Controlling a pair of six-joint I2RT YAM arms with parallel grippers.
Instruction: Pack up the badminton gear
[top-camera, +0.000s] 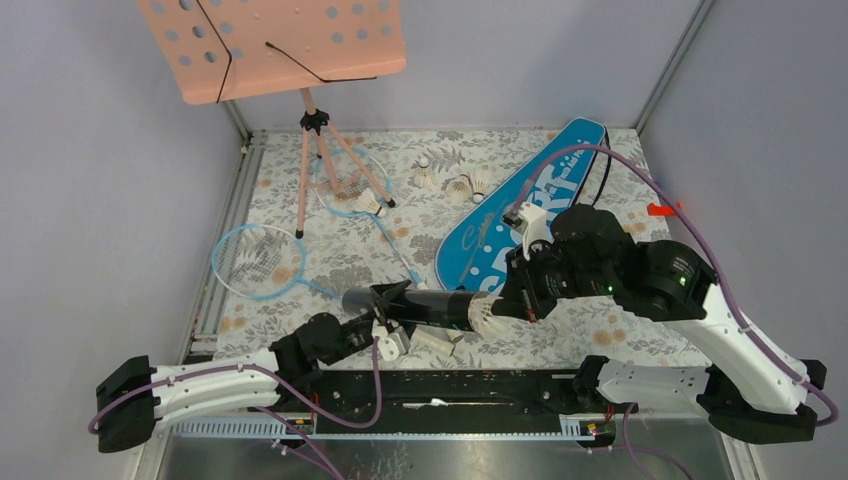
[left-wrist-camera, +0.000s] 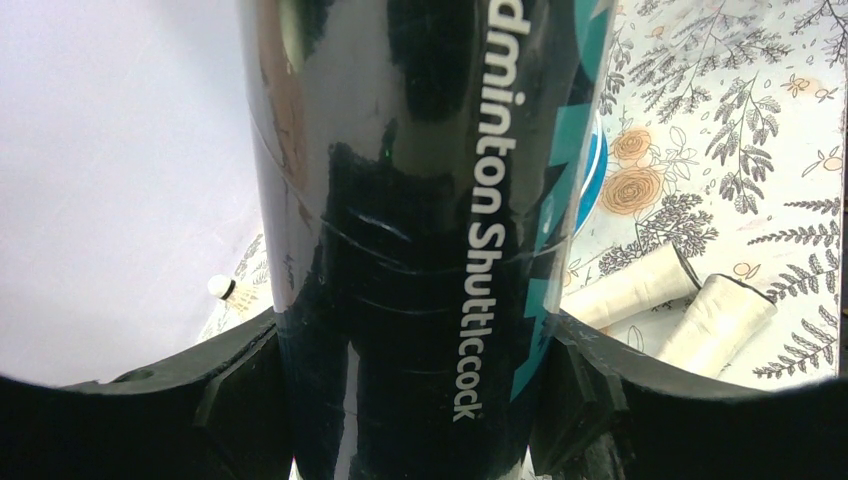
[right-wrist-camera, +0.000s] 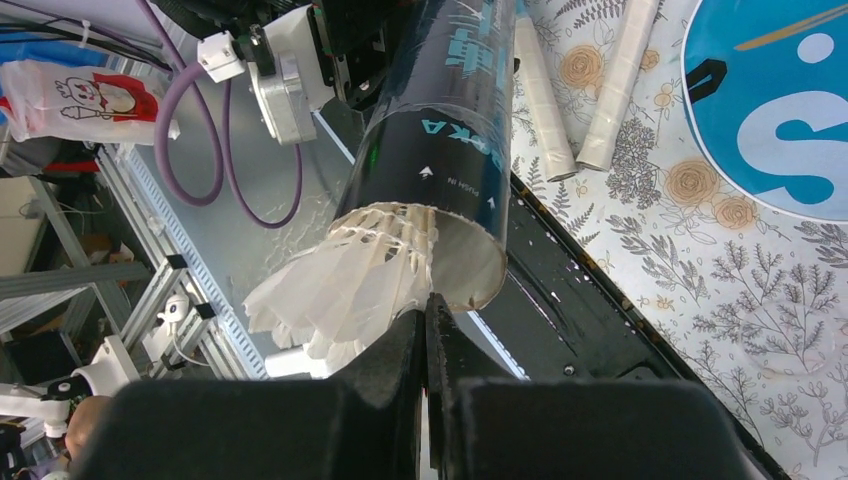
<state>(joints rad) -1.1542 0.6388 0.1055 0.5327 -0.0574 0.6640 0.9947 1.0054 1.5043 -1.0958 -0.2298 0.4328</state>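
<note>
My left gripper is shut on the dark shuttlecock tube and holds it lying level above the table's near edge; in the left wrist view the tube fills the gap between the fingers. My right gripper is at the tube's open end, shut on the skirt edge of a white shuttlecock that sits half inside the tube. The blue SPORT bag lies behind. Two light-blue rackets lie at the left, cream handles beneath the tube.
The pink music stand on its tripod stands at the back left, over one racket. Loose shuttlecocks lie at the back middle, and one on the racket. Grey walls close in the table.
</note>
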